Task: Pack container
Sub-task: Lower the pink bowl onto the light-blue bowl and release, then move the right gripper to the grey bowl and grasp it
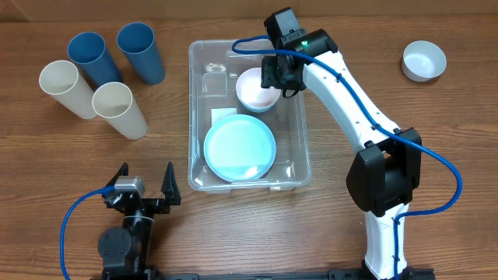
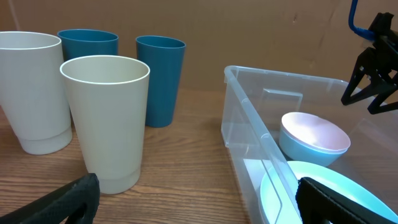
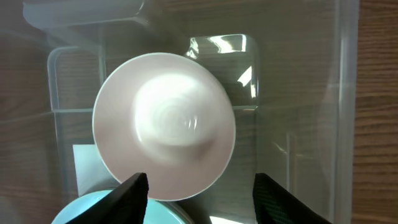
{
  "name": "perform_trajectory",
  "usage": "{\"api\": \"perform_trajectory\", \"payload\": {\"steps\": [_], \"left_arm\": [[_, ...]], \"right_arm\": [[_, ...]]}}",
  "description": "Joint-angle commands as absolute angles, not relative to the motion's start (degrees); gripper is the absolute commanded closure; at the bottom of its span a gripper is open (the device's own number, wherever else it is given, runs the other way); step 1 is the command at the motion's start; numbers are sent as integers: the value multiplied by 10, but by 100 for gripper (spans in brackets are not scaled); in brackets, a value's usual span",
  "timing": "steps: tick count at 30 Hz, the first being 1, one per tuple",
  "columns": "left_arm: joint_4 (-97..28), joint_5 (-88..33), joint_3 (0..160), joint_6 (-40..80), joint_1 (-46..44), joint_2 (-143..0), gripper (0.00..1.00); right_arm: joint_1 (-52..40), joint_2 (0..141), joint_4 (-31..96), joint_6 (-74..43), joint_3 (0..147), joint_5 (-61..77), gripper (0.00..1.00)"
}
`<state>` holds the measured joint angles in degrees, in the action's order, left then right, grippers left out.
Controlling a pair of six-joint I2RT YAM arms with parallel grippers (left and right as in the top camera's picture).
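Observation:
The container (image 1: 192, 109), a large clear bin, sits mid-table. Inside it lie a light blue plate (image 1: 240, 148) and a white bowl (image 1: 257, 89) whose edge overlaps the plate's rim. My right gripper (image 1: 280, 74) hovers over the bowl's right side. In the right wrist view the bowl (image 3: 165, 127) is below the open right gripper (image 3: 202, 199), with the plate (image 3: 93, 208) at the lower left. Nothing is gripped between its fingers (image 3: 132, 198). My left gripper (image 1: 144, 185) stands open near the front left edge, holding nothing. In its own view it (image 2: 199, 205) faces the container's corner (image 2: 249, 124).
Two blue cups (image 1: 140, 50) (image 1: 92, 56) and two cream cups (image 1: 118, 109) (image 1: 66, 87) stand upright left of the container. Another white bowl (image 1: 424, 61) sits at the far right. The nearest cream cup (image 2: 106, 118) is close ahead of the left gripper.

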<state>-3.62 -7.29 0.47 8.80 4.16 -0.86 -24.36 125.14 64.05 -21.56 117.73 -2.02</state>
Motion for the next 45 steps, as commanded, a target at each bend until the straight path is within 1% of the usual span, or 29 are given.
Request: {"api": "perform_trajectory", "payload": {"steps": [1, 3, 7, 10, 12, 15, 19, 23, 27, 31, 39, 45], "left_arm": [[-38, -71, 3, 81, 45, -3, 0], [-38, -71, 3, 81, 45, -3, 0], [-38, -71, 3, 81, 45, -3, 0], [-38, -71, 3, 81, 45, -3, 0], [-38, -71, 3, 81, 45, -3, 0], [-38, -71, 3, 81, 45, -3, 0], [-38, -71, 3, 81, 45, -3, 0], [-38, -71, 3, 81, 45, -3, 0], [-38, -71, 3, 81, 45, -3, 0], [-38, -71, 3, 81, 45, -3, 0], [-38, -71, 3, 81, 45, -3, 0], [-38, -71, 3, 81, 45, -3, 0]], "right_arm": [[-242, 1244, 648, -194, 1187, -11, 48], [-242, 1242, 668, -190, 1214, -11, 50], [-238, 1232, 730, -191, 1326, -32, 50], [-208, 1231, 762, -200, 1414, -54, 51], [-171, 1231, 773, -216, 1446, -60, 50], [-99, 1232, 771, -259, 1452, -70, 47], [29, 1241, 763, -323, 1442, -61, 38], [121, 1257, 750, -330, 1413, -59, 36], [173, 1312, 739, -308, 1407, -43, 36], [189, 1360, 713, -300, 1407, -52, 36], [191, 1447, 672, -303, 1407, -75, 36], [192, 1484, 663, -303, 1407, -80, 37]]}}
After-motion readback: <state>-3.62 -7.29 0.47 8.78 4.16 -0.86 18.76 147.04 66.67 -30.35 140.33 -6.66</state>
